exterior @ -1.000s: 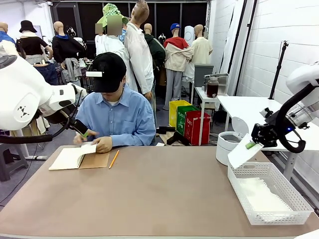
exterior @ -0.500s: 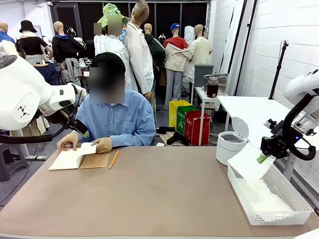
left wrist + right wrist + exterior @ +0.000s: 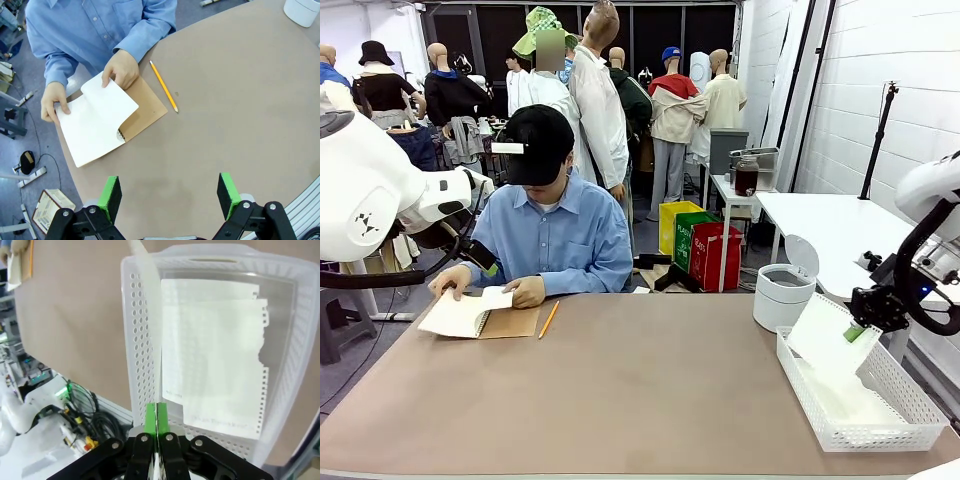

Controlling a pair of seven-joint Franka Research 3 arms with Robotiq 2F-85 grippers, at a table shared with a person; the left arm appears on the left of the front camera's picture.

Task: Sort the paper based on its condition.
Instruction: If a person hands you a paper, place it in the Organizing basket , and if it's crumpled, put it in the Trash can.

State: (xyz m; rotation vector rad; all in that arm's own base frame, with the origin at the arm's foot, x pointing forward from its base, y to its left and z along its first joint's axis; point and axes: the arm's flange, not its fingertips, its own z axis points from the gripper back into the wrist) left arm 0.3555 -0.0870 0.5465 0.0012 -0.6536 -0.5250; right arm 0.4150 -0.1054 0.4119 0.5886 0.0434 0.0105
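Notebook far left w/ pencil beside; basket right, sheets in it.

We see the held sheet edge-on in the right wrist view, so its face is hidden. The basket's near side is partly hidden by the gripper in that picture. The sheets in the basket overlap, hiding their count. The notebook's turned page covers only part of the spiral binding.

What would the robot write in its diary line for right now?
right gripper: shut on paper sheet, over basket | left gripper: open, empty | person's hands: on notebook
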